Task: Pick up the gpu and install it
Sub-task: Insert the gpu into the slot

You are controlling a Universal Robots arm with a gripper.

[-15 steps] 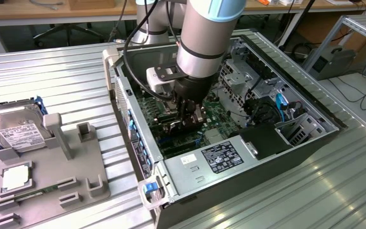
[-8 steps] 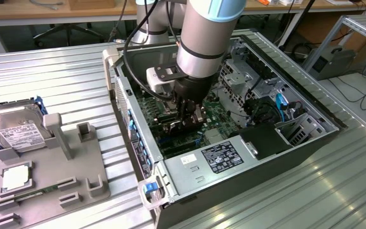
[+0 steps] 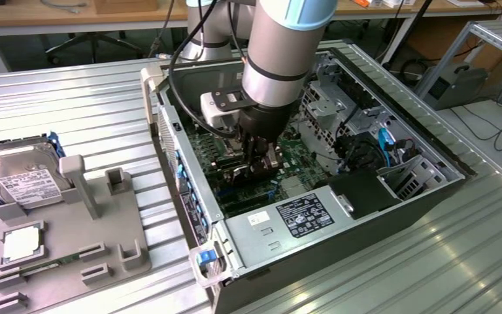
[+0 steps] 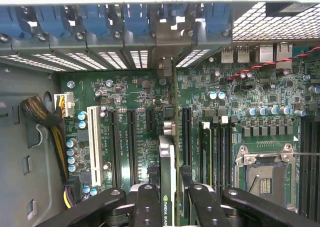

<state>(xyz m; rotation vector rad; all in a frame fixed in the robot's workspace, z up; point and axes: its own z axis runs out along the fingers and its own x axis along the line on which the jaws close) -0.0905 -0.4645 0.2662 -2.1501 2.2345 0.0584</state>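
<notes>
The gripper (image 4: pixel 168 199) is down inside the open computer case (image 3: pixel 425 196). Its two black fingers (image 4: pixel 147 207) are pressed against the gpu (image 4: pixel 167 177), one on each side, so it is pinching the card. In the wrist view the card stands on its thin edge, straight up from the green motherboard (image 4: pixel 140 92). A small green logo shows on the card's edge near the fingers. The far end of the card lines up with the grey slot covers and blue clips (image 4: pixel 135 19) at the back wall of the case.

In the exterior view the gripper (image 3: pixel 261 154) hangs from the big grey robot arm (image 3: pixel 277 59), which reaches straight down into the middle of the case. The gpu (image 3: pixel 255 173) is a dark shape right under the fingers, sitting low on the board.

Next to the card in the wrist view are long black slots and one white slot (image 4: pixel 93 144). The empty silver processor socket (image 4: pixel 262 172) is off to one side. Yellow and black wires (image 4: pixel 47 122) curl along the grey case wall.

Outside the case, on the exterior view's left, a grey parts holder (image 3: pixel 102 216) sits on the metal table (image 3: pixel 68 98). A silver hard drive (image 3: pixel 20 176) with a white label leans in it, well apart from the case.
</notes>
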